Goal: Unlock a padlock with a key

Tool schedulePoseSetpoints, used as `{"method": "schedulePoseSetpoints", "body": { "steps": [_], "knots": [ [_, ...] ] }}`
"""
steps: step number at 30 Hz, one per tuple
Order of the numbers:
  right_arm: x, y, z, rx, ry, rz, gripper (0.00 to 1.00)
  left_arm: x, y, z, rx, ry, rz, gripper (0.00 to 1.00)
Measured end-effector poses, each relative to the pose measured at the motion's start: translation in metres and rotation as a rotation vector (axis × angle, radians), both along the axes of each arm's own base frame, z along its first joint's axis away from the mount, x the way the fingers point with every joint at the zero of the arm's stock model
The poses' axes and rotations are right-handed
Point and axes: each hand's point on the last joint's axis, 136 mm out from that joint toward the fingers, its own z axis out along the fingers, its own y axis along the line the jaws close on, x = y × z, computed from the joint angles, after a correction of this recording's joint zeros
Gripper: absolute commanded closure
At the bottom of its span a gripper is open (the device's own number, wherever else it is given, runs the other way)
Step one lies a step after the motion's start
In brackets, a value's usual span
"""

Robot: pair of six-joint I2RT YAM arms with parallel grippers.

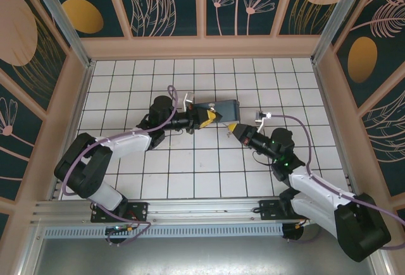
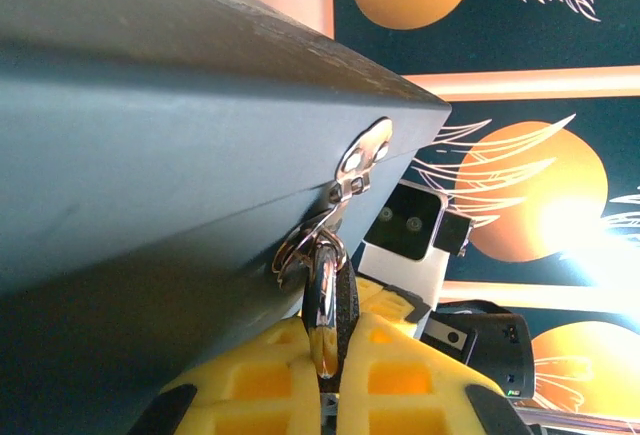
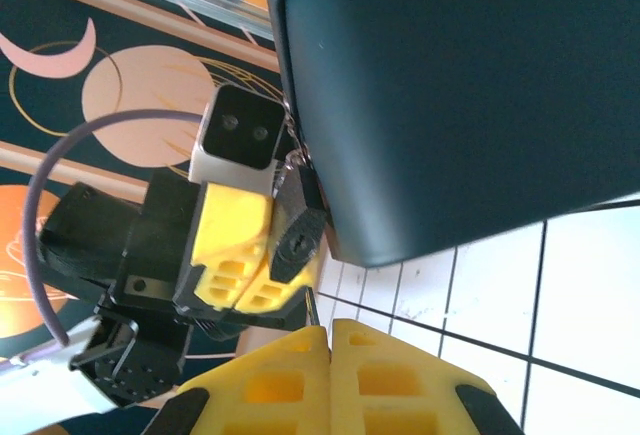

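Here our left gripper pinches the small, rigid, likely slick padlock by its body; our right gripper, at its four o'clock, clamps the thin, light key.

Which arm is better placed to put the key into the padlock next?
Right. The right gripper is shut on the key, its tip close to the padlock, which the left gripper clamps beside the dark box.

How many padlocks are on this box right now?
1. The padlock hangs from the hasp at the end of the dark box, pinched in the left claw. Other faces of the box are hidden, so more could exist.
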Motion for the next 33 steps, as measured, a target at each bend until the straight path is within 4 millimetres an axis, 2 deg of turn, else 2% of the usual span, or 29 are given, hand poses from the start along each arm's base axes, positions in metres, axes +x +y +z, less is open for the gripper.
{"method": "schedulePoseSetpoints", "body": {
  "steps": [8,33],
  "knots": [
    [-0.002,0.004,0.013,0.045,-0.033,0.013,1.00,-0.003,0.002,-0.001,-0.002,0.006,0.001,0.93],
    [0.005,0.011,0.003,0.038,-0.021,0.007,1.00,-0.002,0.001,0.015,-0.056,-0.016,0.005,0.94]
  ]
}}
